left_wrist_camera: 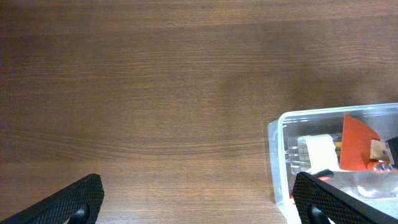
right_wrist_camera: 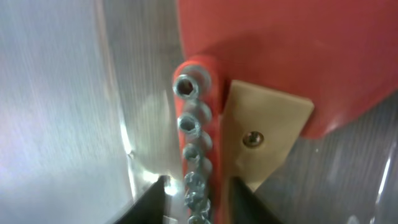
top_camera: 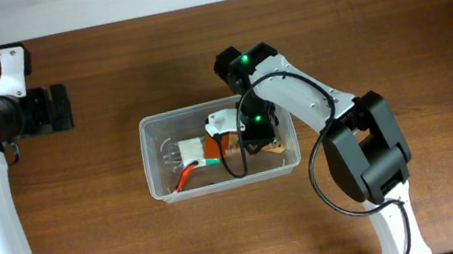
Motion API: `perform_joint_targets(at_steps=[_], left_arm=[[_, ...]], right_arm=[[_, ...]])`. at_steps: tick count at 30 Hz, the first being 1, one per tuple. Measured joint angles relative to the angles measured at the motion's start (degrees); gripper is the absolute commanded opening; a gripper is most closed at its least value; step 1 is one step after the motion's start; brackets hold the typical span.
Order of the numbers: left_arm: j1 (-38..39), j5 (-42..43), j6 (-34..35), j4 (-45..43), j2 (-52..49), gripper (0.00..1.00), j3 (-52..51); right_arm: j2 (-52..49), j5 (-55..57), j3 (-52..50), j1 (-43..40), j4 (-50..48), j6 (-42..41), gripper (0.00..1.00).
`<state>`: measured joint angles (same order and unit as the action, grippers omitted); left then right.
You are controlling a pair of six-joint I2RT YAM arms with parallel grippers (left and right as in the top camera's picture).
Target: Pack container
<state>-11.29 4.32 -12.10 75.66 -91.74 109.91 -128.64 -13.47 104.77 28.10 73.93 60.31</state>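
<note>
Overhead: container sits mid table, socket set inside its right end; right gripper jaws slightly spread astride it, seemingly not pinching. We'd widen, then lift straight up clear of the rim; left gripper spread wide, empty.

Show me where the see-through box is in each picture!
Overhead: the box sits in the middle of the table.
Left wrist: the box is in the bottom-right corner, cut off by the edge.
Right wrist: seen very close from inside; its clear wall fills the left side.
Shared landmark: the tan block fixed to the red piece; the block shows inside the box in all three views.
</note>
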Motion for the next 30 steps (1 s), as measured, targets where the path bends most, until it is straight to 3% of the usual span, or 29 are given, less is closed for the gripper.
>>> perform_joint_targets(at_steps=[1, 5, 10, 17, 23, 30], left_arm=[[0.0, 0.0, 0.0, 0.0, 0.0, 0.99, 0.0], [0.0, 0.0, 0.0, 0.0, 0.0, 0.99, 0.0], [0.0, 0.0, 0.0, 0.0, 0.0, 0.99, 0.0], [0.0, 0.0, 0.0, -2.6, 0.0, 0.99, 0.0], [0.0, 0.0, 0.2, -9.8, 0.0, 0.99, -0.1], [0.4, 0.0, 0.2, -18.8, -1.7, 0.99, -0.1]], right_arm=[[0.0, 0.1, 0.0, 0.0, 0.1, 0.0, 0.82], [0.0, 0.0, 0.0, -0.2, 0.3, 0.1, 0.99], [0.0, 1.0, 2.9, -0.2, 3.3, -3.1, 0.99], [2.4, 6.1, 19.3, -2.1, 3.2, -10.9, 0.99], [6.5, 8.5, 34.9, -13.8, -1.9, -24.6, 0.99], [7.5, 10.2, 35.8, -27.5, -5.5, -33.0, 0.99]])
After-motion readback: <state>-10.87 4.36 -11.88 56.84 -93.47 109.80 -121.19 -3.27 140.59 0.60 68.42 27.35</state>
